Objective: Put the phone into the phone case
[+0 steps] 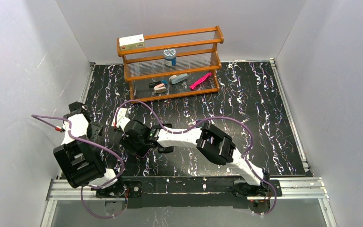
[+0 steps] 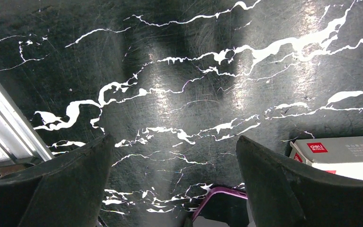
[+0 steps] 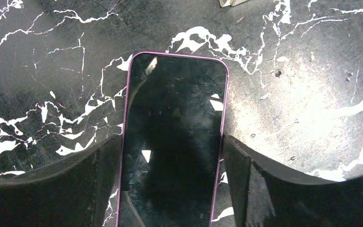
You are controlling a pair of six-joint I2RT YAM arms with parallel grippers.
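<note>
Black marbled table (image 2: 170, 71) under everything. On the left, left gripper (image 2: 174, 142) low over the table, fingers wide apart. Just right of it, a white box (image 2: 345, 153) with a red label. Further right, the phone (image 3: 175, 104) flat on the table, screen up, right gripper (image 3: 172, 141) pressed against both long sides.
</note>
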